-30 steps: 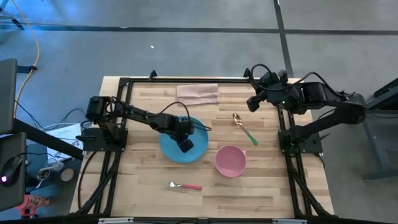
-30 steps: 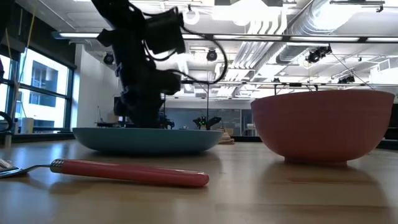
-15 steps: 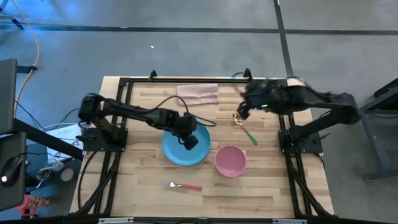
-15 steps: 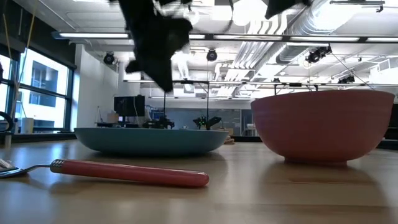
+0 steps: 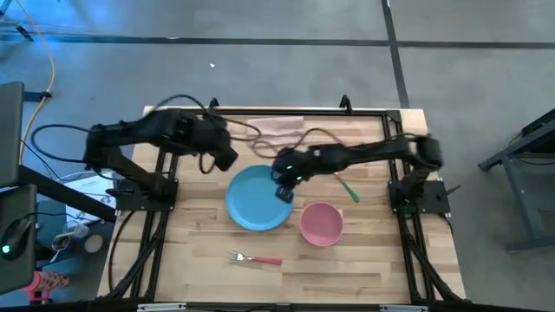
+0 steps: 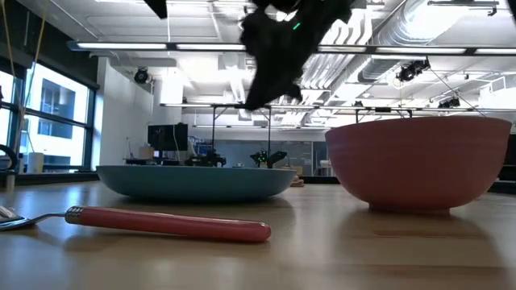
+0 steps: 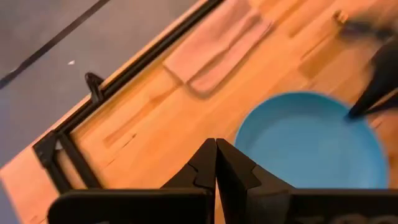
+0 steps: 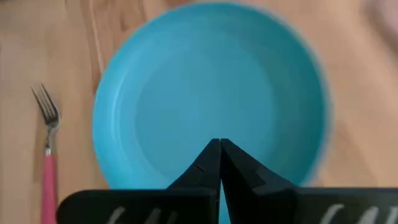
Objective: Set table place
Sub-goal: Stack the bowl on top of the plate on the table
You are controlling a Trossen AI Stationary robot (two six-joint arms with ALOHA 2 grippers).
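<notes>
The light-blue plate [image 5: 251,204] lies flat on the table's middle; it also shows in the right wrist view [image 8: 211,81]. The pink bowl [image 5: 322,224] stands to its right. The fork with the pink handle [image 5: 257,258] lies nearer the front edge. The spoon's green handle [image 5: 349,190] shows right of the plate, and its bowl is hidden under my right arm. My right gripper [image 5: 284,192] is shut and empty above the plate's right part, clear of it in the low view [image 6: 254,103]. My left gripper [image 5: 230,162] is shut and empty, off the plate's far left edge.
A folded pinkish-beige cloth [image 5: 276,130] lies at the far edge of the table. The black rail frame [image 5: 165,139] runs along the table's sides. Bare wood lies left of the plate and along the front edge around the fork.
My left gripper has risen off the plate and drawn back toward the table's far left. My right arm has swung from the far right across the spoon to above the plate's right part. The plate has slid a little to the right.
</notes>
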